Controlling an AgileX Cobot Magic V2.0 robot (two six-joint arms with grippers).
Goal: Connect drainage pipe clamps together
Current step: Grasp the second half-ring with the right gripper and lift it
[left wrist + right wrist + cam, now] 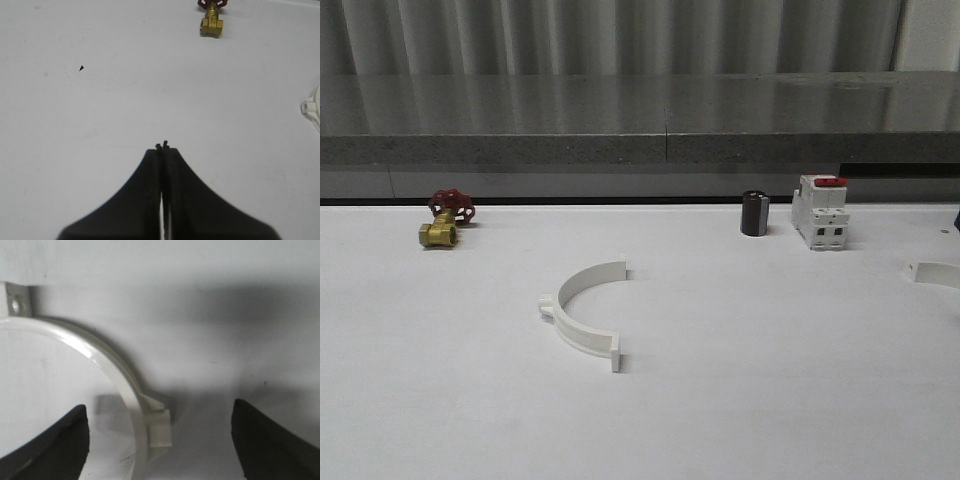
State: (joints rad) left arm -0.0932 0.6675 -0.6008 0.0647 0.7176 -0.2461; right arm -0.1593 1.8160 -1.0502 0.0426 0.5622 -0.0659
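Lying flat mid-table, one white plastic semicircular clamp half [582, 315] opens toward the right. The second white clamp half [112, 375] rests near the white table's [740, 400] right edge, its outer lug between the right gripper's [160, 440] wide-apart fingers, untouched. The left gripper's [161, 146] fingers are pressed together, empty, over bare table short of the brass valve with red handle [211, 20].

Brass valve [442, 226], black cylinder [754, 213], breaker [821, 211]
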